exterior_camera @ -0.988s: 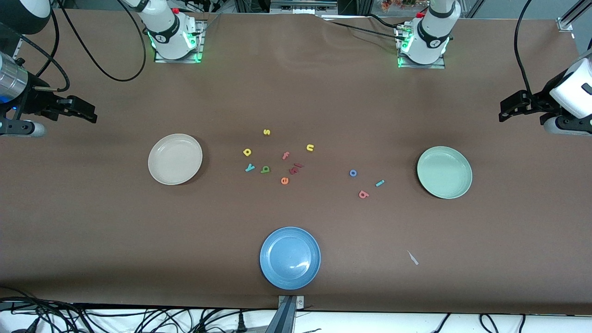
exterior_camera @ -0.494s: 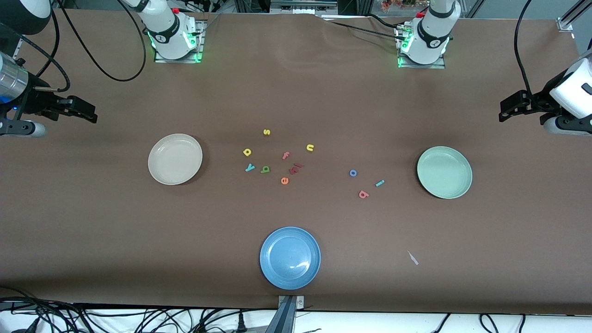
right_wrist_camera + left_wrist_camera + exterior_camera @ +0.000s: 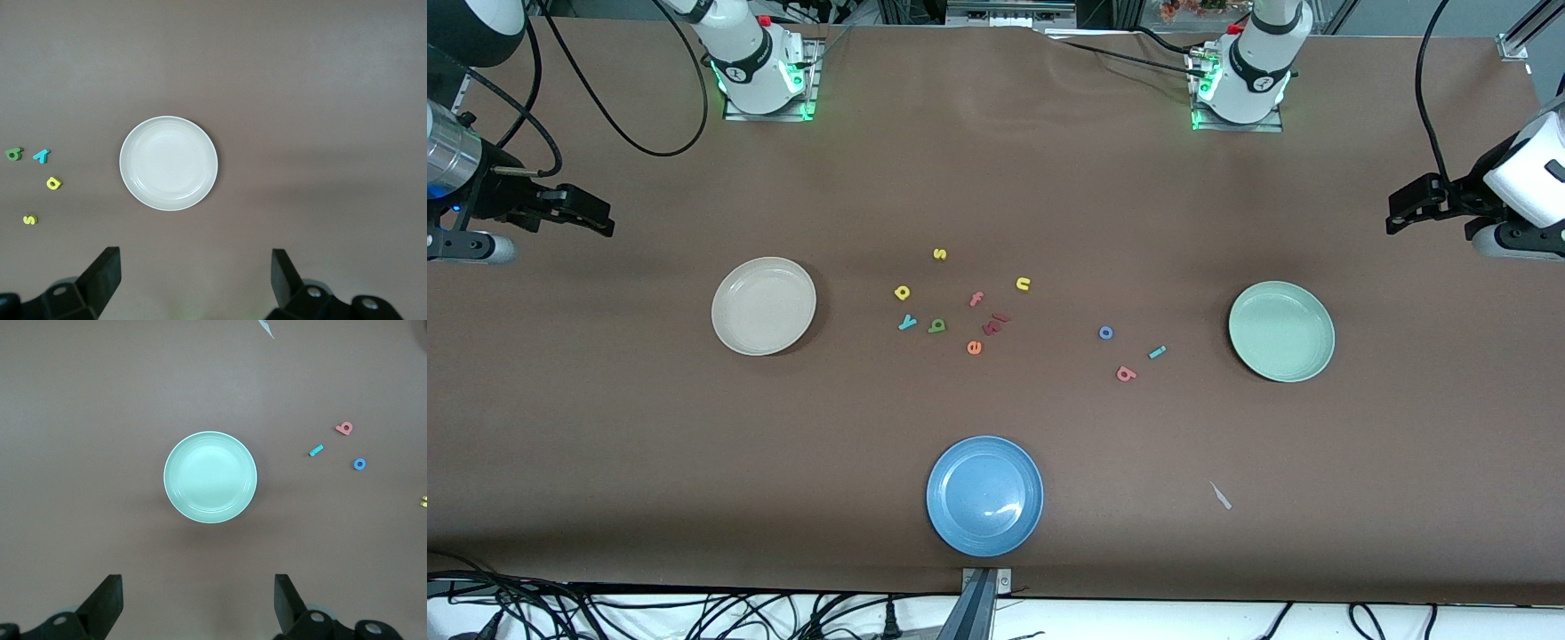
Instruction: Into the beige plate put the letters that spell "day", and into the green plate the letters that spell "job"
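While waiting, left end effector wide open, right end effector likewise, empty

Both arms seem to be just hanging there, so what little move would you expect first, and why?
Probably the right gripper, open and high at its end of the table, should travel toward the yellow d. That letter, like the teal y and green a, lies on the table, and the beige plate holds nothing. The left gripper, also open, waits.
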